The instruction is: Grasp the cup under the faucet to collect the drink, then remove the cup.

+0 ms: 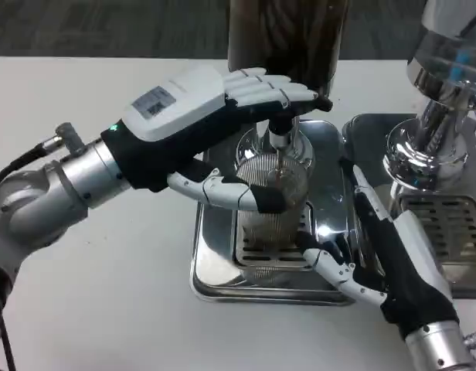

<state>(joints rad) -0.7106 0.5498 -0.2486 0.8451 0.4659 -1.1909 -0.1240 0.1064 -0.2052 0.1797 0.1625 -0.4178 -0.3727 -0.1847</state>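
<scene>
A clear ribbed cup stands on the grate of the steel drip tray, right under the faucet of a dark drink dispenser. A thin brown stream falls from the faucet into the cup. My left hand reaches over from the left, its fingers lying flat on top of the faucet lever and its thumb against the cup's near side. My right hand hovers above the tray's right edge, fingers spread, its fingertips close to the cup's base but apart from it.
A second chrome dispenser with its own drip tray stands at the right, close behind my right hand. White table stretches to the left and front of the tray.
</scene>
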